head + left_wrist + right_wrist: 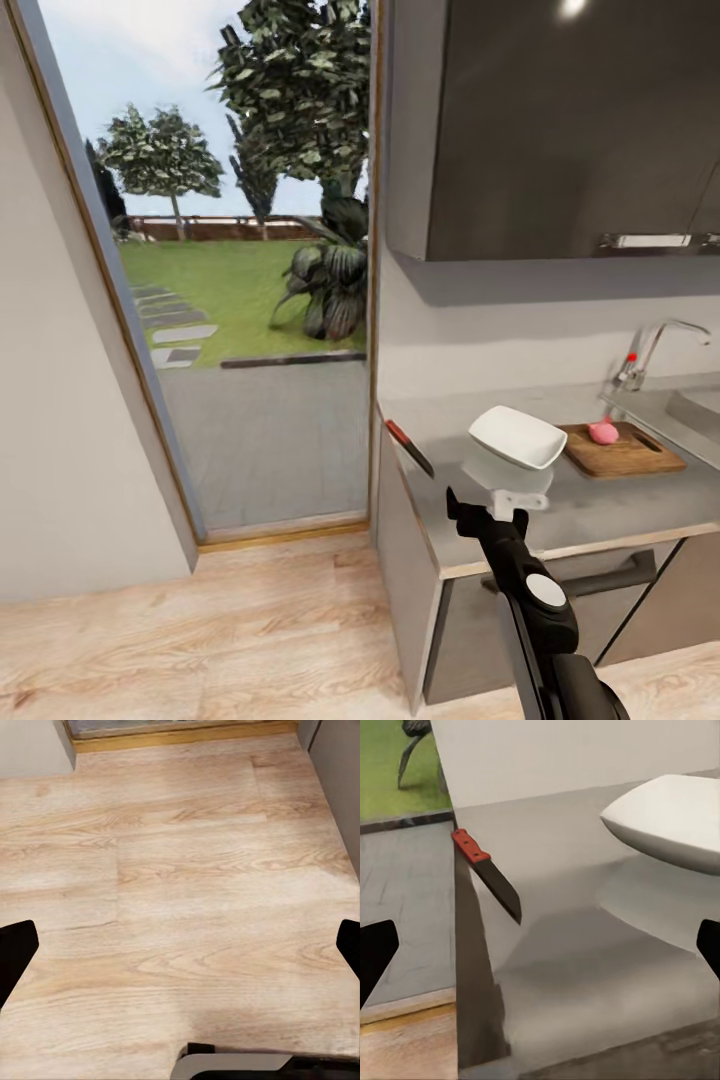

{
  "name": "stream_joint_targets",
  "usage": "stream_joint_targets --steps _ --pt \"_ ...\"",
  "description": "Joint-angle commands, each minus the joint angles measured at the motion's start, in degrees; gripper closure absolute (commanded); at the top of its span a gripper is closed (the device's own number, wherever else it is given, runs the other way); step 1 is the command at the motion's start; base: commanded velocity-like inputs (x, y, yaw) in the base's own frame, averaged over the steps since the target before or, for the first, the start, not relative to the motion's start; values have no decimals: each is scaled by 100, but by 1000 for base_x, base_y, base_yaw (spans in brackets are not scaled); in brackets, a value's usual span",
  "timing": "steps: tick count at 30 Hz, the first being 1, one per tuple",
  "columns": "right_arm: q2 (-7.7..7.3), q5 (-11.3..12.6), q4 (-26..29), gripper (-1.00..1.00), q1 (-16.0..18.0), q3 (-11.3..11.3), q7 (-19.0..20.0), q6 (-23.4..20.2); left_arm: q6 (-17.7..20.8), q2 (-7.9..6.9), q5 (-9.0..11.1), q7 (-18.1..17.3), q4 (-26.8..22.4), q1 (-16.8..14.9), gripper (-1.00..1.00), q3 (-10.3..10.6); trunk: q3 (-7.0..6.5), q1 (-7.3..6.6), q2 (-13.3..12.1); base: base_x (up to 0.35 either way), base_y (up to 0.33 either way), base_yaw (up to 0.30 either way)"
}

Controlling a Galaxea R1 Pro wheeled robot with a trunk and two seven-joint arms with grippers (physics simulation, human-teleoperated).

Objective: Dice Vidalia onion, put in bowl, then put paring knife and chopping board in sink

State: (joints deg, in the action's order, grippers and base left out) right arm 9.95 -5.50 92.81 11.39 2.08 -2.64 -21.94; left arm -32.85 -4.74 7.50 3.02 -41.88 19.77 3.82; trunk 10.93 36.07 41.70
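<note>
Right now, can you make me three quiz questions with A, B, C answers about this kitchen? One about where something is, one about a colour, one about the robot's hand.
1. Where is the onion?
A. on the board
B. in the bowl
C. on the floor

2. What colour is the knife handle?
A. blue
B. red
C. green

3. How is the right tool?
A. shut on the knife
B. shut on the bowl
C. open, holding nothing

Answers:
1. A, the pink ball sits on the brown board beside the tap.
2. B, the right wrist view shows a red handle at the counter's edge.
3. C, its two dark fingertips stand wide apart over the counter, with nothing between them.
</note>
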Motion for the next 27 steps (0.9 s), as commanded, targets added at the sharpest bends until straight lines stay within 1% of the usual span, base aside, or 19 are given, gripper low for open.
stream_joint_targets --steps 1,17,20,27 --pt "4 -57 6 -100 4 6 5 -38 -11 -9 48 32 -3 0 -100 40 8 4 7 143 27 0" --pt "4 -62 -95 -100 4 42 0 -38 -11 -9 49 32 4 0 -100 40 8 4 7 34 4 0" --pt "4 -63 -211 -100 4 45 0 -31 -11 -9 49 32 4 -1 -100 40 8 4 7 177 85 0" --pt "4 -65 -254 -100 4 48 0 -30 -11 -9 48 32 44 -8 -100 40 8 4 7 235 59 0"
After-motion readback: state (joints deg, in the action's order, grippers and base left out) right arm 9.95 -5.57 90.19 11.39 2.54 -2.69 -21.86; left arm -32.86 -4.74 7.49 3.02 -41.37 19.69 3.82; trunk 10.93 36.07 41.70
